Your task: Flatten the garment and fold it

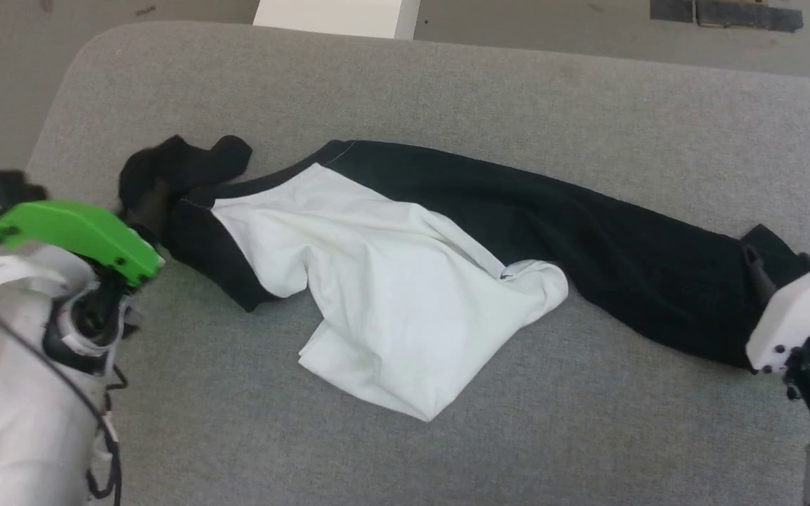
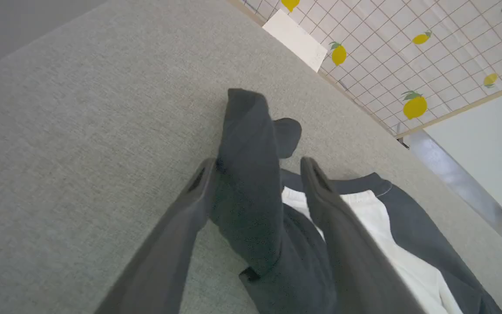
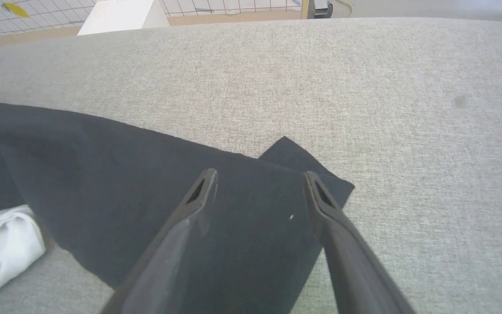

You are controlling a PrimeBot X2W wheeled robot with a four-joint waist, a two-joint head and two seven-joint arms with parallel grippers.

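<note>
Garment (image 1: 391,281), crumpled, lying across the grey counter (image 1: 447,91); flattening unfinished.
Left gripper (image 2: 258,162) apart astride one black sleeve (image 2: 246,144); right gripper (image 3: 259,174) apart over the other; best pinch both ends, draw outward evenly.

**Fig.** Bright, even, diffuse light from above; no glare. Grey cushion (image 1: 447,91) around the garment (image 1: 405,281) uniformly lit; shadows thin & soft, hugging garment's near edge. Black sleeves lose fold detail, white body almost clips. Head view: green cover (image 1: 74,235) left of garment smeared. Wrist views: colours washed, black reads grey; left gripper (image 2: 258,162) & right gripper (image 3: 259,173) over garment soft-focus; lines behind garment bow w/ wide-angle distortion.
</note>
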